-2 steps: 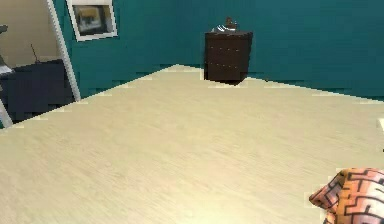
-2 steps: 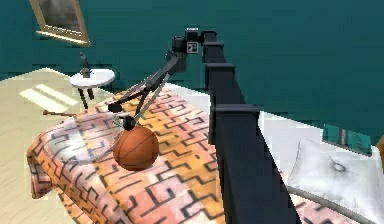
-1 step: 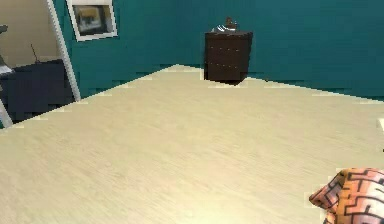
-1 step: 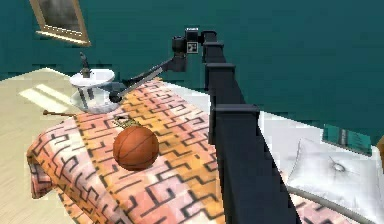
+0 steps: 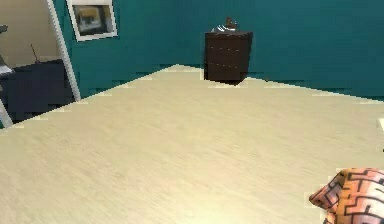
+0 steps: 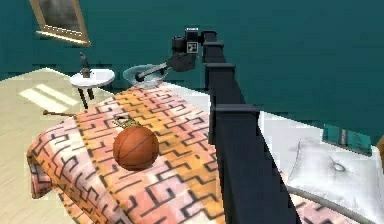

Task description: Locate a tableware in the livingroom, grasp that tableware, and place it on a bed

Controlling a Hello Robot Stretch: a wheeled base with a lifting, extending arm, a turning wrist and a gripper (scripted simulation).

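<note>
A bed [image 6: 170, 150] with an orange and white patterned blanket lies across the arm side view. My arm's dark bar rises from the bottom edge over it. The gripper [image 6: 158, 70] stands at the bed's far end. A grey, shallow, bowl-like dish [image 6: 140, 73] is at the fingers, just above the blanket's far edge with the teal wall behind. I cannot tell whether the dish is clear of the bed, so I cannot tell whether the gripper holds it. A corner of the same blanket [image 5: 352, 200] shows at the forward view's lower right.
An orange ball [image 6: 135, 146] lies on the blanket. White pillows [image 6: 335, 165] lie at the right. A small white round table [image 6: 85, 78] with a dark object stands beyond the bed. Ahead are bare floor, a dark dresser [image 5: 228, 55] in the corner and a doorway [image 5: 30, 70] at left.
</note>
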